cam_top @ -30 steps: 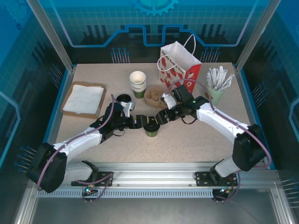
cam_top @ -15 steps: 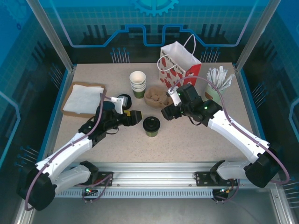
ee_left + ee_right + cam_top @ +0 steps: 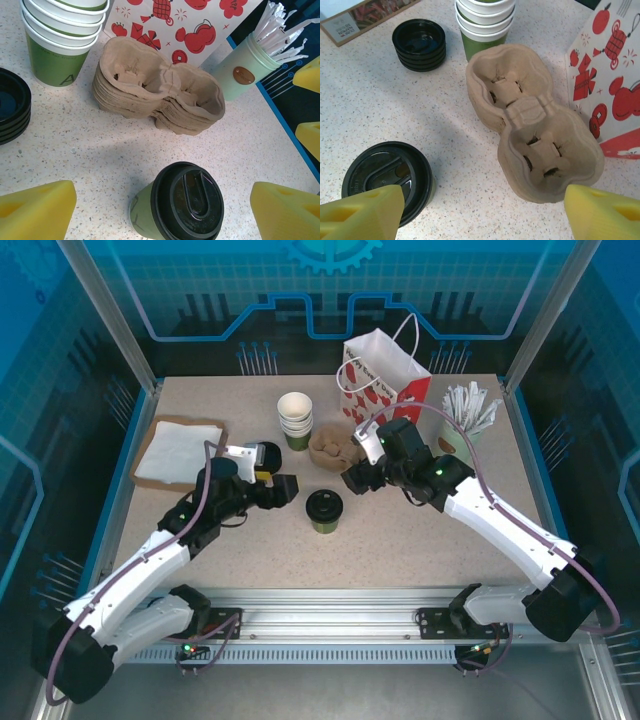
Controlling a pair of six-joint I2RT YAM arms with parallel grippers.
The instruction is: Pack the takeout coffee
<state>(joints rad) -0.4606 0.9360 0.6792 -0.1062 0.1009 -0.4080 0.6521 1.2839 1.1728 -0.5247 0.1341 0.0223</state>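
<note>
Seen from the left wrist, the coffee cup (image 3: 150, 212) ran off the lower edge, its base still in frame. The stack of black lids (image 3: 12, 107) was clipped by the left edge, and the stack of paper cups (image 3: 60, 45) and the red-printed bag (image 3: 180, 25) by the top. From the right wrist, a yellow finger (image 3: 362, 210) of the right gripper (image 3: 482, 220) covered the near rim of the coffee's lid, and the napkin box (image 3: 350, 20) was a mere corner. From above, the right arm (image 3: 480, 510) hid the base of the straw cup (image 3: 468, 435), and the left arm (image 3: 150, 555) hid part of the lids.
</note>
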